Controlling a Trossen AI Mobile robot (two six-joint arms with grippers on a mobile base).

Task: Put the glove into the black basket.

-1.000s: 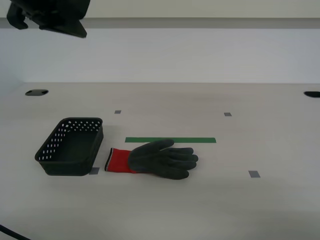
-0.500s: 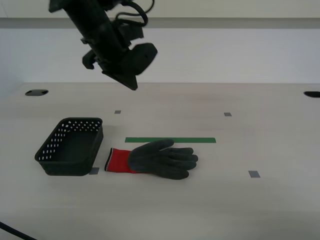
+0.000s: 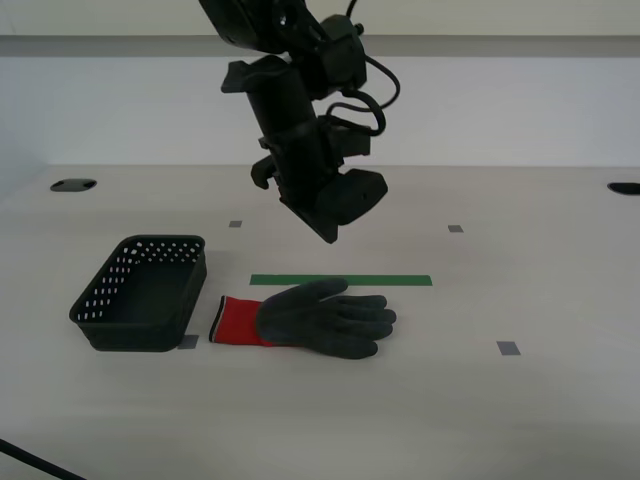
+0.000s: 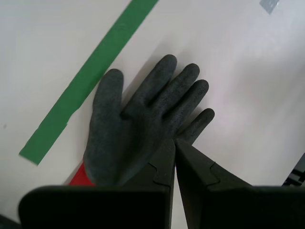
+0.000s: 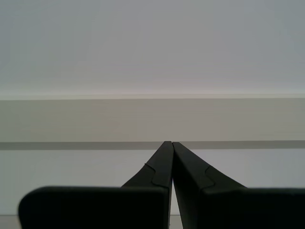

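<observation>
The glove (image 3: 322, 318) lies flat on the table, red cuff toward the black basket (image 3: 145, 293), fingers toward the exterior view's right. The basket stands empty just beside the cuff, at the exterior view's left. My second gripper (image 3: 331, 236) hangs in the air above the glove, shut and empty. In the second wrist view the glove (image 4: 138, 124) lies below the closed tips of my second gripper (image 4: 173, 141). My first gripper (image 5: 171, 142) is shut and empty, facing a blank wall; it does not show in the exterior view.
A green tape strip (image 3: 341, 280) lies just behind the glove and also shows in the second wrist view (image 4: 90, 71). Small grey tape squares (image 3: 508, 348) dot the table. Dark cable holes (image 3: 73, 185) sit at the table's far corners. A cable (image 3: 30, 460) crosses the near corner.
The second arm has swung from the exterior view's upper left down and to the right, and now hangs over the glove. The glove and basket have not moved.
</observation>
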